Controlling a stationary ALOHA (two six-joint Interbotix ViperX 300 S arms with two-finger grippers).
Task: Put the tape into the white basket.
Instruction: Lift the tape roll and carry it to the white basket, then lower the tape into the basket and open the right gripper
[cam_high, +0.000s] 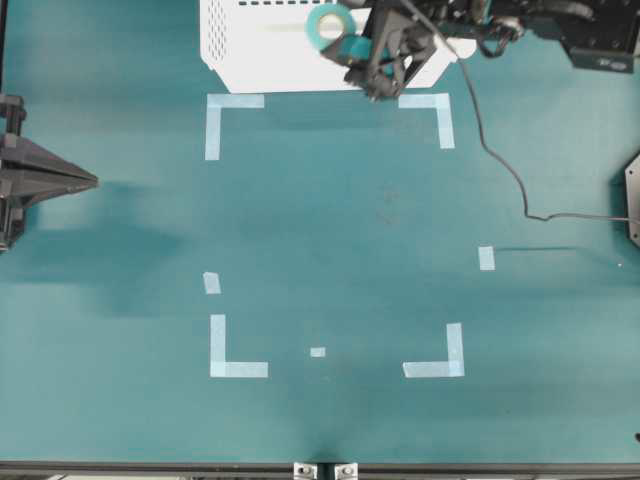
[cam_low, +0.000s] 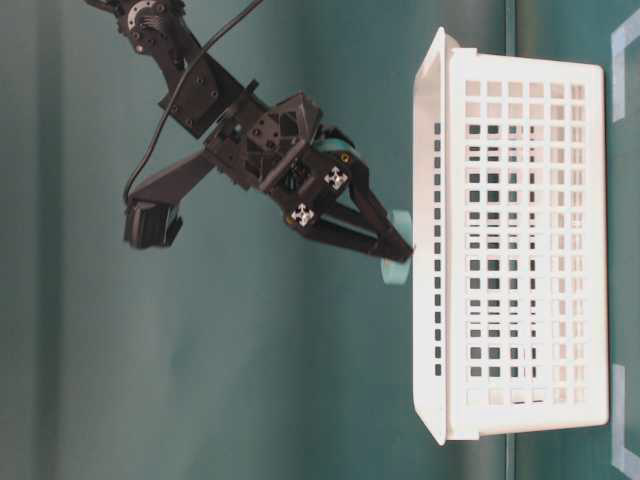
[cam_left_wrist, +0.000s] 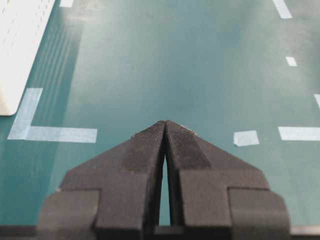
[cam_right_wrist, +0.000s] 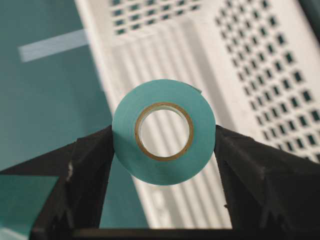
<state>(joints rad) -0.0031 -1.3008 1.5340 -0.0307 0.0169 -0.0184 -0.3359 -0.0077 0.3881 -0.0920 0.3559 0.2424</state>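
From overhead, the right gripper (cam_high: 352, 58) hangs over the far edge of the bench, above the white basket (cam_high: 240, 50), which sits against that far edge outside the taped corner marks (cam_high: 228, 115). The tape (cam_high: 330, 24), a turquoise ring, shows just beside the black fingers, over about the middle of the basket's length. I see nothing lying inside the part of the basket that shows. At the left edge of the bench the left gripper (cam_high: 88, 181) points inward, well apart from all this.

From table level, the right gripper (cam_low: 400, 250) reaches toward the basket's (cam_low: 520, 250) rim, with the tape (cam_low: 396, 247) pinched at its fingertips just beside the rim and off the bench. Through the perforated walls no contents can be made out.

The left wrist camera shows the left gripper (cam_left_wrist: 165, 127) with its two fingers pressed together, nothing between them, above bare bench and pale tape strips (cam_left_wrist: 60, 134); a corner of the basket (cam_left_wrist: 20, 50) sits at the left.

The right wrist camera shows the tape (cam_right_wrist: 164, 131) clamped on both sides between the right gripper's (cam_right_wrist: 164, 145) fingers (cam_right_wrist: 90, 170), its pale core facing the lens, with the basket's (cam_right_wrist: 250, 60) slotted floor and perforated wall behind it.
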